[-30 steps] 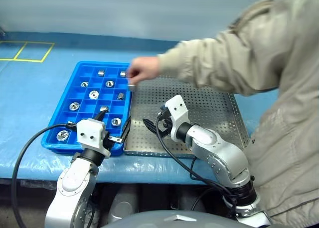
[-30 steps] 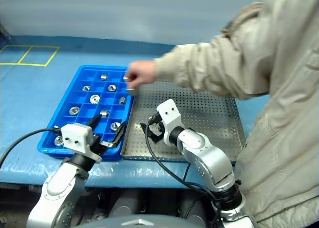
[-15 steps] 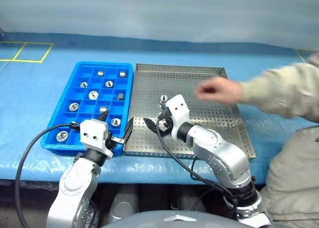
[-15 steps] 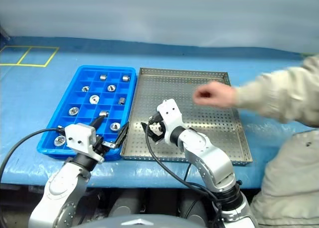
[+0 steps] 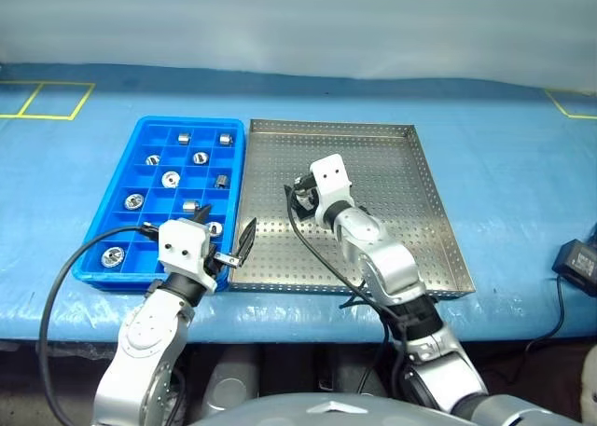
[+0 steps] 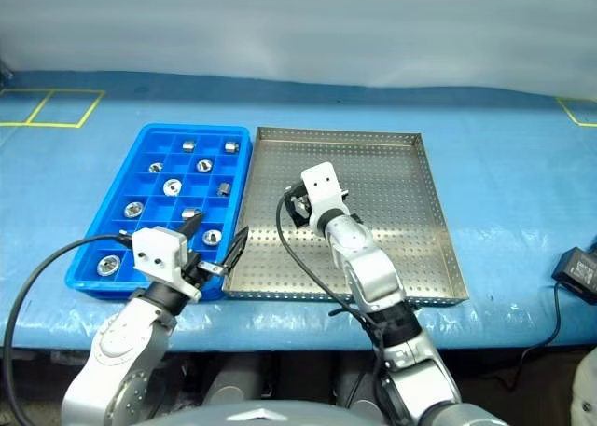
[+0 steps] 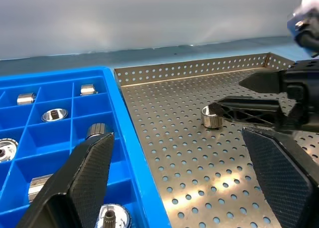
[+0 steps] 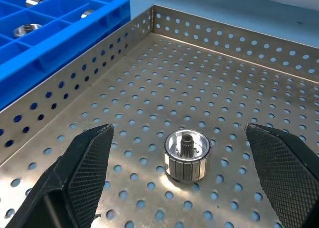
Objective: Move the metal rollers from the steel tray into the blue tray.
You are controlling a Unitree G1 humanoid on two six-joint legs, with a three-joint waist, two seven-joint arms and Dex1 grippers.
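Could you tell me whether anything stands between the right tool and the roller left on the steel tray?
Nothing visible does. The roller stands upright on the bare perforated floor of the steel tray, centred in the gap of the open right tool, with no other part beside it.

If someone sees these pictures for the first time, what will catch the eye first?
A single shiny metal roller stands alone on the perforated grey steel tray, between the open fingers of the right gripper. Beside it, the bright blue compartment tray holds many rollers, with the open left gripper over its near corner.

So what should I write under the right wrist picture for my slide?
Open right gripper lined up on one metal roller standing in the steel tray.
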